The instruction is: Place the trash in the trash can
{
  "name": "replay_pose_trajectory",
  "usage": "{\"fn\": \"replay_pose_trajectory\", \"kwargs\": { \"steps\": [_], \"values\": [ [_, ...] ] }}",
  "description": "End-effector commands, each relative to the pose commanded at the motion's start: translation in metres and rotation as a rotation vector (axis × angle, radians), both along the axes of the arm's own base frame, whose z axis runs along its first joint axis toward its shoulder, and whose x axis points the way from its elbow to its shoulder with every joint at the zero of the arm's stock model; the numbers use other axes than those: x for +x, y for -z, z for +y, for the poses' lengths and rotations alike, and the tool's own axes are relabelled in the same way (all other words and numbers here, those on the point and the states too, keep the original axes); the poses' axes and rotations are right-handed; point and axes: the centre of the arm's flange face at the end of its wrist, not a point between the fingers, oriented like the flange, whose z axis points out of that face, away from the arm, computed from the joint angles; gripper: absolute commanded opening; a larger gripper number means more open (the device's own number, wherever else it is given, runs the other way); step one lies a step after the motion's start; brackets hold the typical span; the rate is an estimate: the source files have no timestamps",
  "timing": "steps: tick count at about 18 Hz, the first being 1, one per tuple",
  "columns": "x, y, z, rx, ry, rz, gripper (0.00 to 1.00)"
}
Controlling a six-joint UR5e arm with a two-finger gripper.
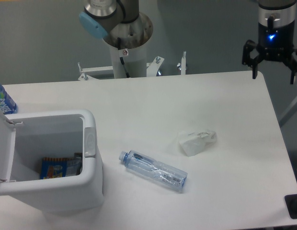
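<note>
A crushed clear plastic bottle (153, 171) with a pale blue cap lies on the white table, cap toward the left. A small crumpled white paper wad (196, 140) lies a little to its upper right. The white trash can (91, 143) stands at the front left with its lid flipped open to the left. My gripper (274, 72) hangs high at the far right, above the table's back right corner, well away from the trash. Its fingers are spread and hold nothing.
A blue-orange snack wrapper (60, 167) lies inside the can. A bottle with a blue-and-white label (2, 99) stands at the left edge behind the can. The arm's base column (127, 48) stands at the back centre. A dark object (294, 206) sits at the front right corner.
</note>
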Motion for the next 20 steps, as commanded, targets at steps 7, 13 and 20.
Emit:
{"fn": "replay_pose_trajectory", "kwargs": {
  "steps": [7,13,20],
  "values": [
    [0.01,0.004,0.005,0.011,-0.012,-0.012,1.0],
    [0.024,0.044,0.003,0.009,-0.035,-0.063,1.0],
    [0.059,0.122,0.027,-0.002,-0.076,-0.182,1.0]
  ]
}}
